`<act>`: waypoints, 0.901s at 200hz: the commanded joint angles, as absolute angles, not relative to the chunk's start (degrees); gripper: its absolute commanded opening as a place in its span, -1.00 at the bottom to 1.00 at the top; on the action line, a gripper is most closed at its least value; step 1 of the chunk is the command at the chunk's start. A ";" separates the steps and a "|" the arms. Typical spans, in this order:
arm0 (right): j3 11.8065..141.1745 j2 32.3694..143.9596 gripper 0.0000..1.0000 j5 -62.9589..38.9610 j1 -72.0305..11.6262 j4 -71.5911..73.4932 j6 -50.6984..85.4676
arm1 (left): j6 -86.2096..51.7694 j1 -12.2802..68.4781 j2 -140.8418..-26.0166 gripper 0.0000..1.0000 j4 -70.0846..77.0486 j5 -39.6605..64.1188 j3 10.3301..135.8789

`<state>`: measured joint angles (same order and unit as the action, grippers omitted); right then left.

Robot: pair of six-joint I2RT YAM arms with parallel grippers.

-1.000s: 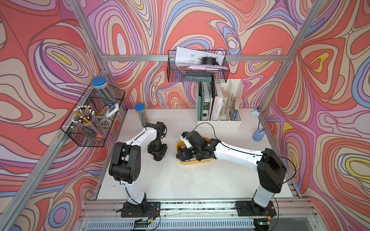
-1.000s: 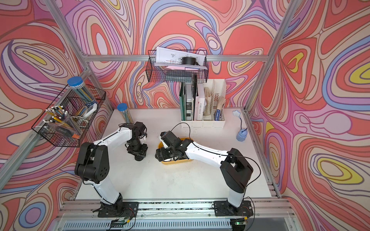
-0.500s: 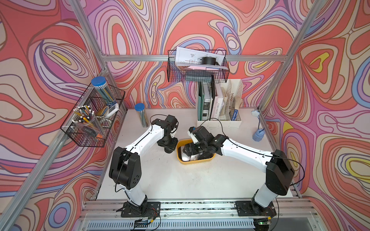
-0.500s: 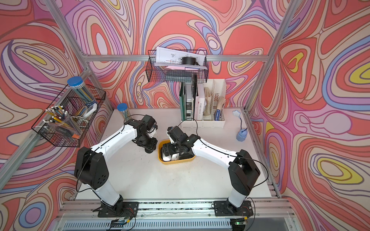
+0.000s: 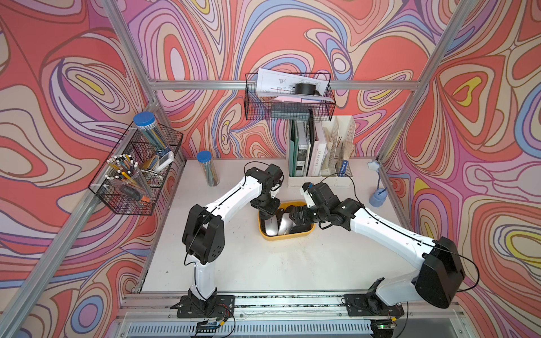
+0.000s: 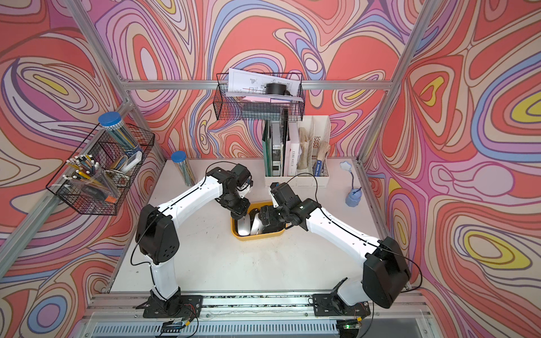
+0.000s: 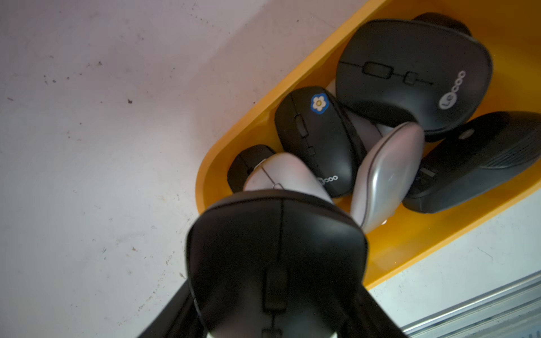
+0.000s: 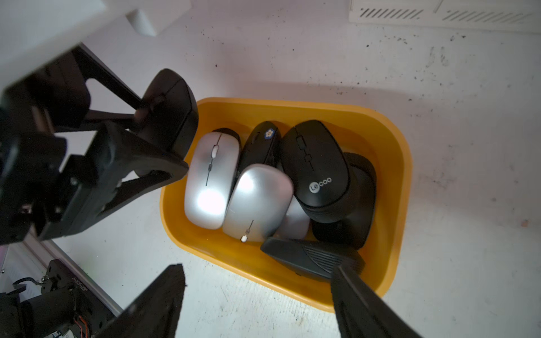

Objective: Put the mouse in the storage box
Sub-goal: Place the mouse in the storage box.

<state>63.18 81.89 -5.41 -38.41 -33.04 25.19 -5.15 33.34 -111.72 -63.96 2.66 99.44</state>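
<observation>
Speckled white table point(image 5: 263, 263), swirl-patterned walls point(image 5: 292, 44); mouse point(image 7: 275, 263) held near storage box point(image 5: 287, 236).

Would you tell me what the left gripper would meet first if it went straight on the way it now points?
Probably the silver mouse at the end of the storage box: the left gripper, shut on the black mouse, points down at it. Depth is unclear; the rim might come first.

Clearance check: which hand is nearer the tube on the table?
Left. Left hand, gripping a mouse, is at the box end facing the tube; right hand over the far end.
</observation>
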 commanded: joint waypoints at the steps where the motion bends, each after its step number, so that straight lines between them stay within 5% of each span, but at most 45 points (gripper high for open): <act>1: 60.89 80.02 0.62 -5.19 -38.50 -32.85 26.64 | -4.11 34.29 -114.75 -0.17 -66.81 3.32 103.07; 180: 56.55 78.57 0.62 -4.61 -38.50 -30.75 27.60 | -1.49 35.46 -126.44 -0.06 -76.84 2.20 113.56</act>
<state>57.69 79.61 -5.34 -38.44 -32.08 27.14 -2.44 35.09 -125.08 -72.79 3.70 111.44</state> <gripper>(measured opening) 0.812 0.620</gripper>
